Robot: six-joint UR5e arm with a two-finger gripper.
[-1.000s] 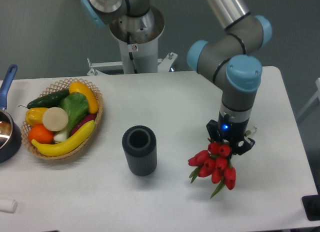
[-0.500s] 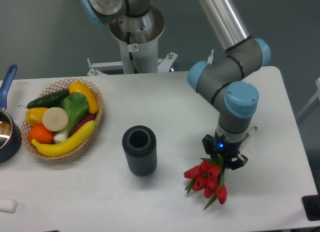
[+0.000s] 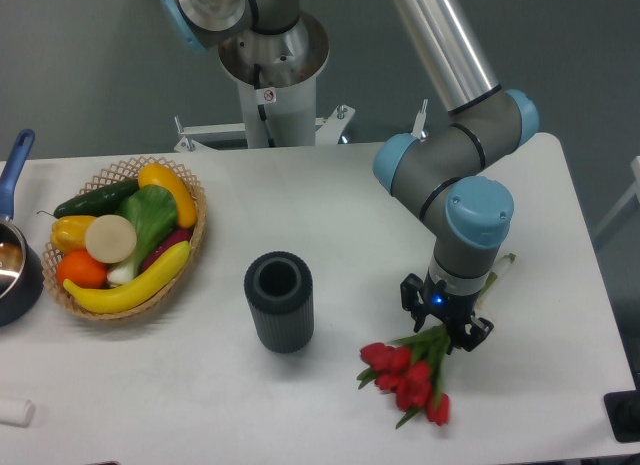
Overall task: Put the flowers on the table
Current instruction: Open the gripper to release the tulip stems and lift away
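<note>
The bunch of red tulips with green leaves and stems (image 3: 408, 372) lies low over the large white tabletop with rounded corners (image 3: 340, 225), near its front right part. The red heads point toward the front edge, and they seem to touch the surface. The black two-finger gripper (image 3: 441, 323) of the grey and blue arm (image 3: 455, 170) stands over the stem end and has the green stems between its fingers — the jaws are opening to release them. A pale stem end shows behind the wrist. To the left of the tulips, apart from them, the dark grey ribbed cylindrical vase (image 3: 279, 301) stands upright. Far left there is a round woven wicker basket (image 3: 195, 230) with fruit and vegetables — and a dark pan with a blue handle (image 3: 14, 255) at the edge.
</note>
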